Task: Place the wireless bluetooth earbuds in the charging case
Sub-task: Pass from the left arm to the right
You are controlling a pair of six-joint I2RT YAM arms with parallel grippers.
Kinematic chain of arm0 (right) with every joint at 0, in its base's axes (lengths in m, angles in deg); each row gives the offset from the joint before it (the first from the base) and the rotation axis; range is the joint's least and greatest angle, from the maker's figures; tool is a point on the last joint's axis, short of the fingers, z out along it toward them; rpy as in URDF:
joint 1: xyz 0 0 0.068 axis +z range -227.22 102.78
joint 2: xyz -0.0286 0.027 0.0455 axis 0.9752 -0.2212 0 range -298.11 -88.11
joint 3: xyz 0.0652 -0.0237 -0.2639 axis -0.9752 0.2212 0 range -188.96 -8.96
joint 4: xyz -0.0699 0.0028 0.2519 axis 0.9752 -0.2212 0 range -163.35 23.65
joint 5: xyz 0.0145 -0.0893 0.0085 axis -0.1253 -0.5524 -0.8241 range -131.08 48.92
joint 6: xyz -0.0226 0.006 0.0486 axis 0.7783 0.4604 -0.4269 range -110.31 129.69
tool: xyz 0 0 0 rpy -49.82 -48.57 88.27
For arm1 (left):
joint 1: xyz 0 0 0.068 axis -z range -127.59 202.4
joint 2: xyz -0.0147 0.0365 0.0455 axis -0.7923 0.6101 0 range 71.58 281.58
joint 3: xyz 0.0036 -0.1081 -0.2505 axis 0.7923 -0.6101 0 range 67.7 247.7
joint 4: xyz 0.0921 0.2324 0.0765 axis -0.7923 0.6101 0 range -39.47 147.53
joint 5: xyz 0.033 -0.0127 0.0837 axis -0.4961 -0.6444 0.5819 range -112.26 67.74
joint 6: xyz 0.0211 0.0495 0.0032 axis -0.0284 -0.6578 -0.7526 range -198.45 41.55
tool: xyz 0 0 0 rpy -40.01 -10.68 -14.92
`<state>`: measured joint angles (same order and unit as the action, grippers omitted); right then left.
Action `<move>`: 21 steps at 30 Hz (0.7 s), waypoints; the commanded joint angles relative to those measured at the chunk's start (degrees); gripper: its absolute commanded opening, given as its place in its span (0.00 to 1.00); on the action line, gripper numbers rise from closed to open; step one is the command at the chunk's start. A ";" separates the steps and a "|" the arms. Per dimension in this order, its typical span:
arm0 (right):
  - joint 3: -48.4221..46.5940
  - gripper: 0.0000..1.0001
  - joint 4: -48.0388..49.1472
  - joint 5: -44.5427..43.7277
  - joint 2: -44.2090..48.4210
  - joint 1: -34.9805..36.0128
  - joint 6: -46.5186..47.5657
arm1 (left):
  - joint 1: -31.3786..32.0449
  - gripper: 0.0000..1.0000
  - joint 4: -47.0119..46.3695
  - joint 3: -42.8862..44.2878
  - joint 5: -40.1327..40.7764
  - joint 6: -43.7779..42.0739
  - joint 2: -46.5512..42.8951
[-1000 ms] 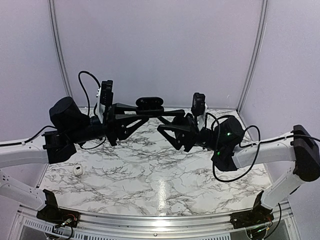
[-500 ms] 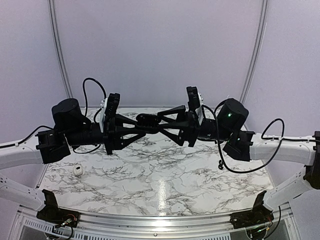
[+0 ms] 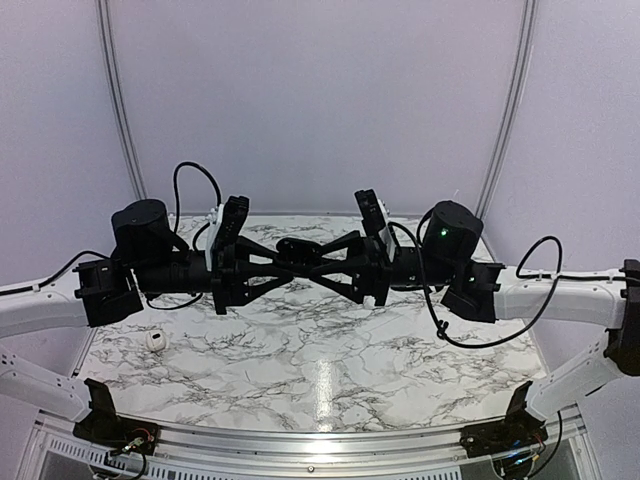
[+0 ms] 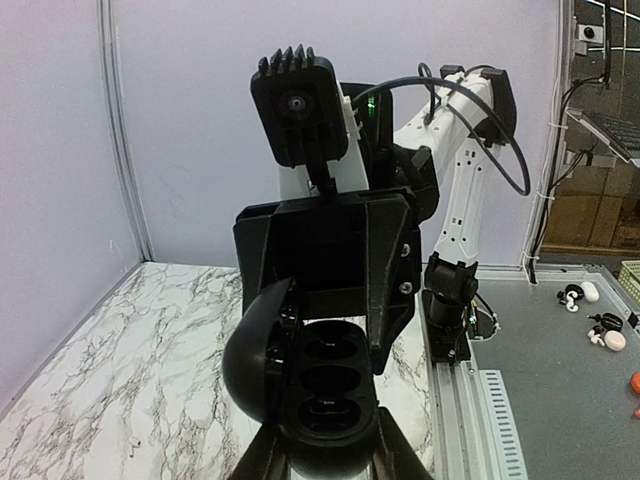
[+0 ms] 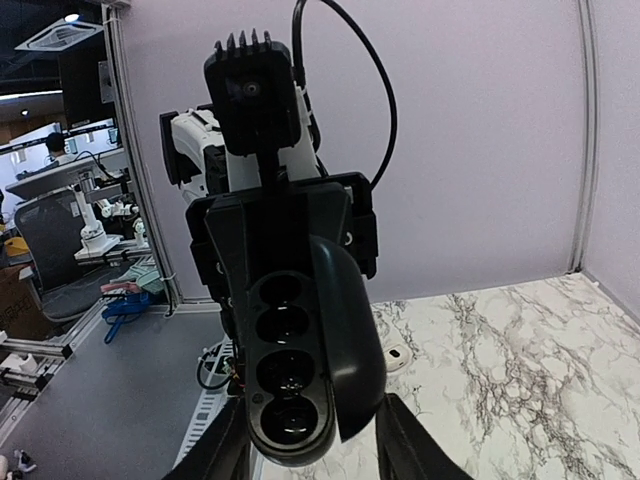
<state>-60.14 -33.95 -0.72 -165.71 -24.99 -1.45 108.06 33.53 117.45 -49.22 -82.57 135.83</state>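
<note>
Our left gripper [image 4: 325, 455] clamping the open case [image 4: 325, 385] aloft, our right gripper [image 5: 310, 440] straddling it, grip beyond our telling.

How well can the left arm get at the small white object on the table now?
Probably not yet: the left gripper is raised and shut on a black open case, so it cannot grasp the white object.

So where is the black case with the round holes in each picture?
Top external: the charging case is in the middle, up in the air above the marble table.
Left wrist: the charging case is at the bottom middle, with its lid open to the left.
Right wrist: the charging case is at the bottom middle, with its lid on the right.
Shared landmark: the marble table lies below it in every view.
</note>
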 commanded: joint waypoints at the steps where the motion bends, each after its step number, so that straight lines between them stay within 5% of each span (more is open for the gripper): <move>1: -1.38 0.38 -0.16 0.91 -0.68 -0.20 -0.36 | -0.02 0.10 0.63 2.23 -1.43 -0.34 0.55; 4: -1.17 0.34 0.41 1.27 -0.78 -0.20 -0.61 | -0.02 0.10 0.56 2.27 -1.33 -0.45 0.48; 11: 0.15 0.44 2.76 1.94 -1.01 -0.20 -1.68 | -0.02 0.10 0.56 2.87 -1.25 0.03 0.35; 18: -0.32 0.40 3.34 2.65 -1.54 -0.30 -2.10 | -0.02 0.10 0.56 2.87 -1.56 0.32 0.52; 21: -0.25 0.29 3.73 2.88 -1.43 -0.29 -1.96 | -0.02 0.10 0.56 3.10 -1.55 0.65 0.60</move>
<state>-59.88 -31.96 1.68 -166.69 -25.01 -2.78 107.85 34.41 118.52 -49.79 -82.35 136.29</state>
